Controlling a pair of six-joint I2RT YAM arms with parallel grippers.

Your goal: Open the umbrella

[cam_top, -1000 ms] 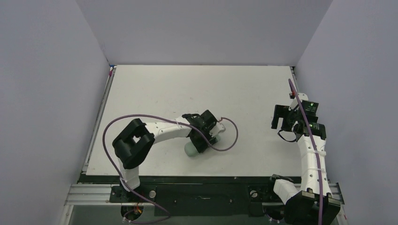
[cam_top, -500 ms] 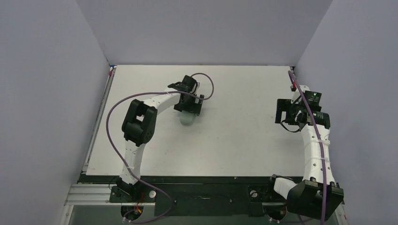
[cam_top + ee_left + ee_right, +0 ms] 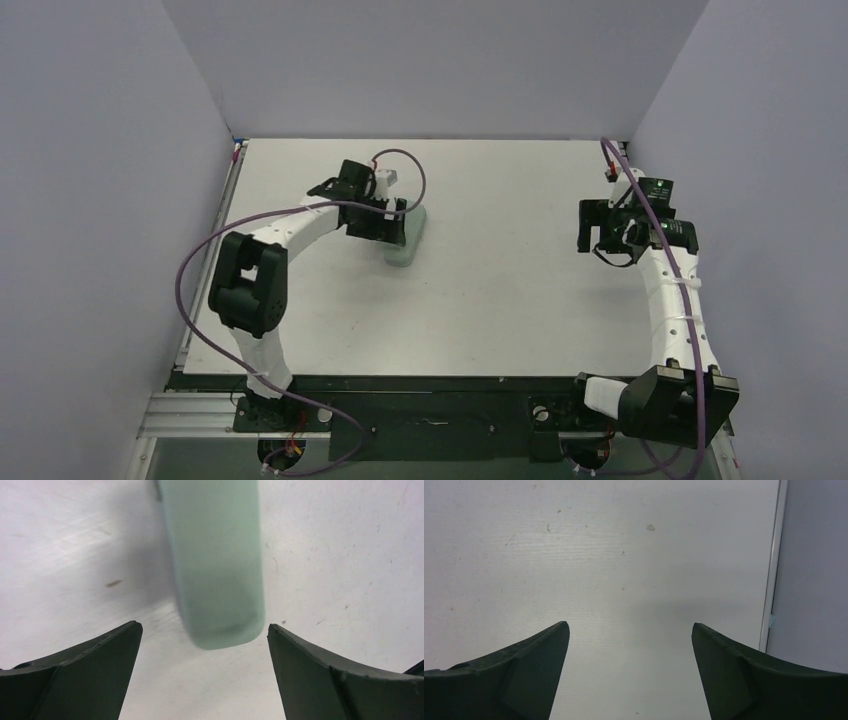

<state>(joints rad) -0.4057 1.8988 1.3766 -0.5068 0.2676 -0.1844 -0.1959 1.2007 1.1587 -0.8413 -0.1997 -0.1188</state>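
The umbrella is packed as a pale-green oblong capsule, shut, so nothing of its inside shows. It lies flat on the white worktop at about 10 o'clock from the worktop's middle, with its long side running from 12 to 6 o'clock in the top view.

The left gripper sits at the capsule's 9 o'clock side. In the left wrist view its fingers are spread wide. The capsule's rounded end reaches down between them, with a gap of worktop on either side. Its surface is blurred there, so no print can be made out.

The right gripper is well apart, at 3 o'clock near the worktop's right edge. Its fingers are also wide and hold nothing, with bare worktop between them.
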